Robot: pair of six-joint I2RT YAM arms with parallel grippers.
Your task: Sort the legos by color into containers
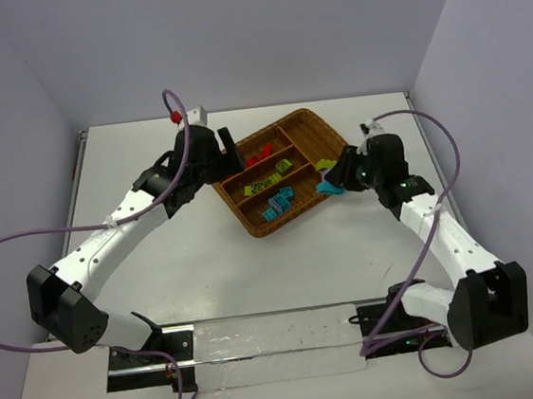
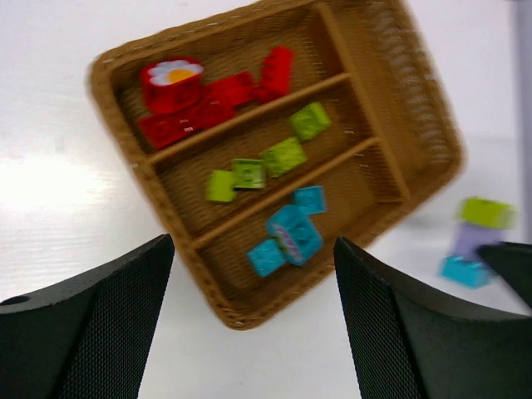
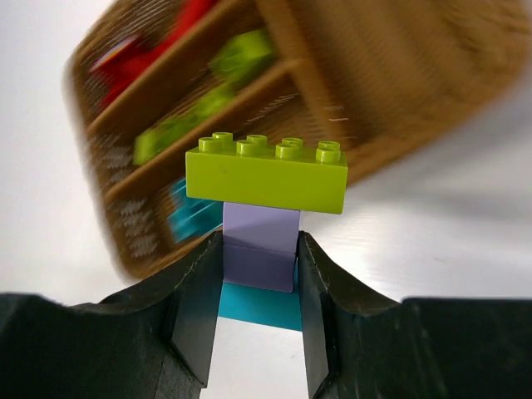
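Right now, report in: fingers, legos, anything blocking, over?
Left fingers open at the edge of the tray. Right fingers shut on a green-purple-cyan stack beside the tray. Nothing between stack and tray.

White table (image 1: 256, 277) with pale lavender walls (image 1: 230, 32) behind and on both sides. Black rail (image 1: 179, 344) runs along the near edge, with a whitish sheet (image 1: 281, 336) lying over its middle. Small grey box (image 1: 198, 112) sits on the left arm, and metal trim (image 1: 78, 172) runs down the table's left side.
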